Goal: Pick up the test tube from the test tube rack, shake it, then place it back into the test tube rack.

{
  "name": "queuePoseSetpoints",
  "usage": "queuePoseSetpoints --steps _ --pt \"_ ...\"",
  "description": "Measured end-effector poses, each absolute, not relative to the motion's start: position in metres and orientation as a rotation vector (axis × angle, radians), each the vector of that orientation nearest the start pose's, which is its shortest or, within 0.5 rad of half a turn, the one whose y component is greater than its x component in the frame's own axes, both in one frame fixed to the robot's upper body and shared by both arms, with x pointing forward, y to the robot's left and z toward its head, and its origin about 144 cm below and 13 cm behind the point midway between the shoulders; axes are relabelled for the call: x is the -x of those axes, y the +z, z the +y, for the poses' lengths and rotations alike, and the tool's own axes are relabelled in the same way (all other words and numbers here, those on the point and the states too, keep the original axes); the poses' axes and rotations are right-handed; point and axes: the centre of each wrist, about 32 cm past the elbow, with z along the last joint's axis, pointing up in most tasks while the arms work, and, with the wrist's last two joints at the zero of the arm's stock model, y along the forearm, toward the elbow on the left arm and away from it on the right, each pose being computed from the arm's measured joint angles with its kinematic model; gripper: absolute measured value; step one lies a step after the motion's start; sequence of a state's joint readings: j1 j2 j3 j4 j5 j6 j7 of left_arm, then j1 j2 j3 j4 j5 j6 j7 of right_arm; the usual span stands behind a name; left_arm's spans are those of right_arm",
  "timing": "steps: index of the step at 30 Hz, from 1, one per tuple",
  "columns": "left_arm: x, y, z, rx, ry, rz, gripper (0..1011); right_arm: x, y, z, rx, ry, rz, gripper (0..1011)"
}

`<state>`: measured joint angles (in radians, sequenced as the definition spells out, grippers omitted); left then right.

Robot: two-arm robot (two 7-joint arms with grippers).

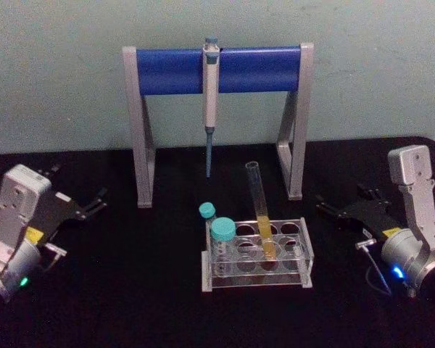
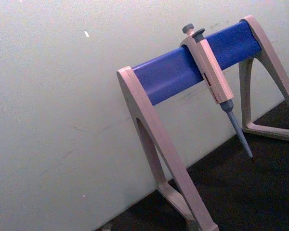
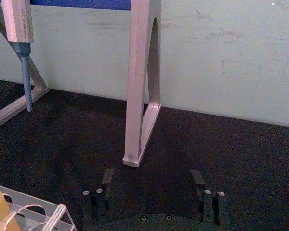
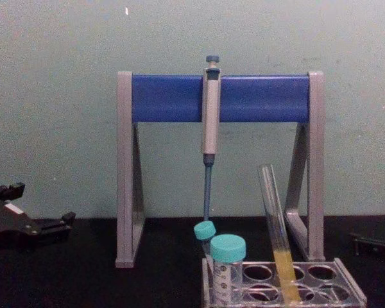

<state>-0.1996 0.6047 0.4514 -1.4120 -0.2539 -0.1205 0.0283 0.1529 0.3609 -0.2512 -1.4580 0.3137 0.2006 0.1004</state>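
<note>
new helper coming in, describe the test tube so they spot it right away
Below the blue-barred pipette stand sits a clear test tube rack. The test tube leans in its middle: long, uncapped, with yellow liquid, unlike the two short teal-capped tubes at the rack's left end.

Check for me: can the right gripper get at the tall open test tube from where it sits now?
Probably yes. The right gripper rests open on the table beside the test tube rack, with bare tabletop between them. The test tube leans well above the rack; the capped tubes stand on its far side.
</note>
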Motion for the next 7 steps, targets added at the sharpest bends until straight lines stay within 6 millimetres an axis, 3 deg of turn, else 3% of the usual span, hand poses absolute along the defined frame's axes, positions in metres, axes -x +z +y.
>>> queuePoseSetpoints --steps 7 --pt "-0.4886 1.1398 0.3096 -0.304 1.248 -0.285 1001 -0.4942 1.1494 -0.2700 0.245 -1.276 0.119 1000"
